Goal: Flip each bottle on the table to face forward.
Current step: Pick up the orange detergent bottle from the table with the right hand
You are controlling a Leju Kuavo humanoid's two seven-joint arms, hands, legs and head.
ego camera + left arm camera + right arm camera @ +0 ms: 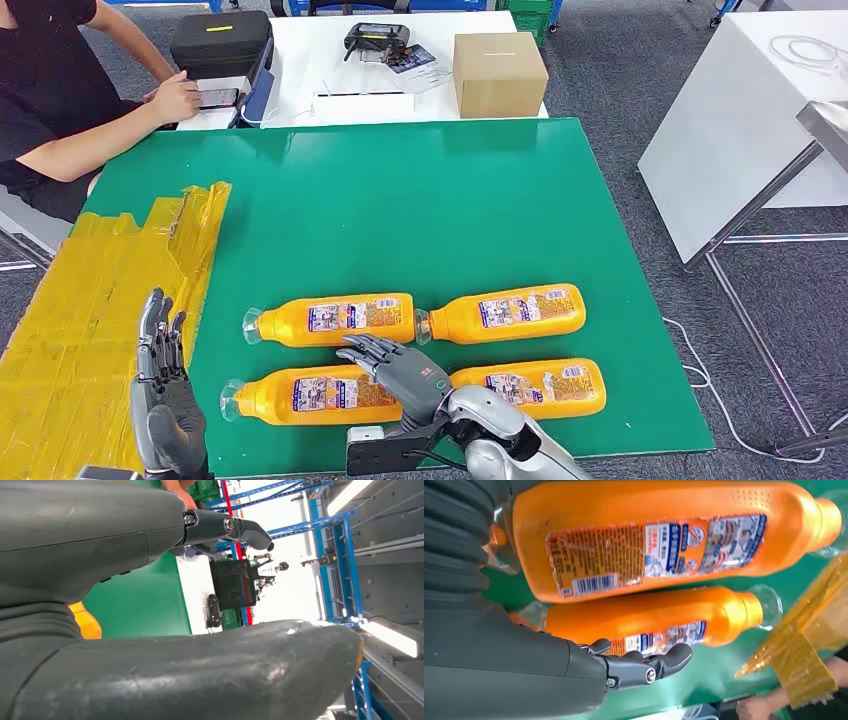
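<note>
The right hand [398, 368] hangs over a bottle [310, 394], fingers apart, holding nothing, ready to flip it. The left hand [165, 405] waits open, out of the way.

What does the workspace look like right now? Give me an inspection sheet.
Surface: green table, yellow tape patch on its left.
Job's things: four orange bottles lying flat in two rows, caps pointing left, barcode labels up.
Clutter: nothing seen on the green.
Hands: right hand over the near-left bottle, fingers apart; left hand raised, holding nothing.
Cables: white cable on the floor.
Surroundings: person seated at a white table, cardboard box.
</note>
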